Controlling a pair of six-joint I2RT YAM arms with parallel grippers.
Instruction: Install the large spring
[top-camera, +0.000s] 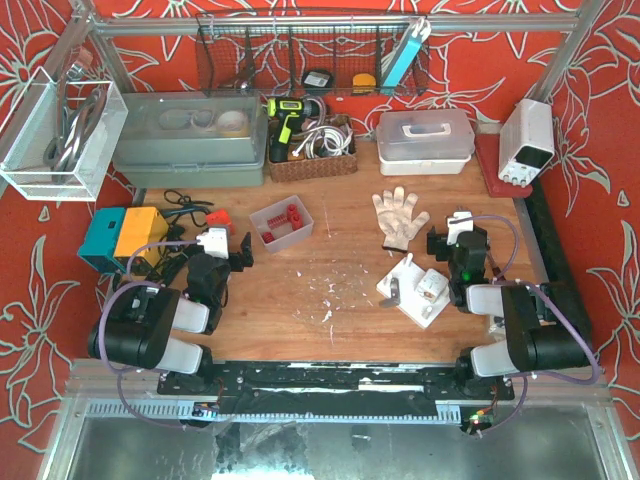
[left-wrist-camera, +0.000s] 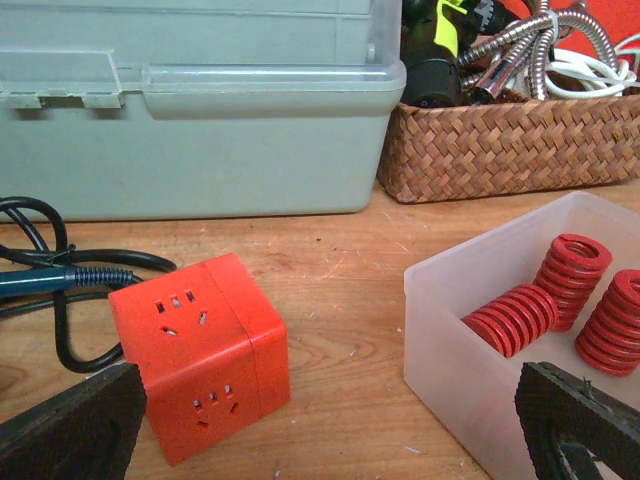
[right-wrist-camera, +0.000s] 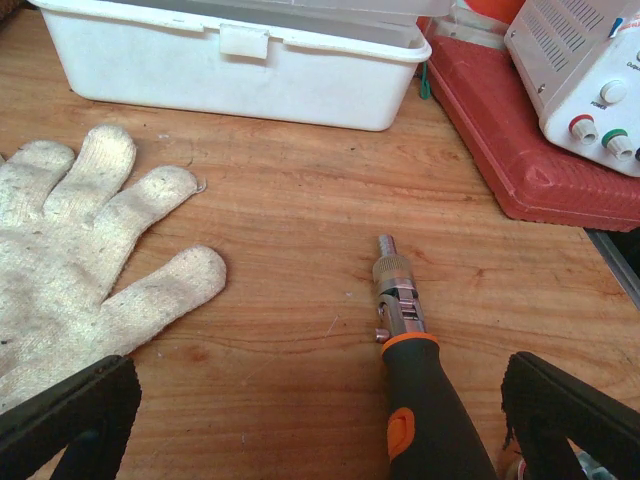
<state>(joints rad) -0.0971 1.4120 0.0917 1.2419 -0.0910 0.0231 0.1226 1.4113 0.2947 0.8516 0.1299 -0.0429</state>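
Note:
Four red coil springs (left-wrist-camera: 510, 318) lie in a small translucent bin (left-wrist-camera: 450, 340), which also shows in the top view (top-camera: 282, 222). My left gripper (left-wrist-camera: 330, 425) is open and empty, low over the table just before the bin and a red socket cube (left-wrist-camera: 200, 350); it shows in the top view too (top-camera: 238, 252). A white fixture block (top-camera: 415, 290) lies on the table at the right. My right gripper (right-wrist-camera: 320, 425) is open and empty beside that block (top-camera: 443, 242), with a black-and-orange screwdriver (right-wrist-camera: 420, 400) lying between its fingers.
A white work glove (right-wrist-camera: 70, 250) lies left of the right gripper. A grey storage box (left-wrist-camera: 200, 100), a wicker basket (left-wrist-camera: 500, 150) and a white lidded box (right-wrist-camera: 240, 60) line the back. Black cables (left-wrist-camera: 60, 270) run at the left. A power supply (right-wrist-camera: 590, 70) stands on a red tray.

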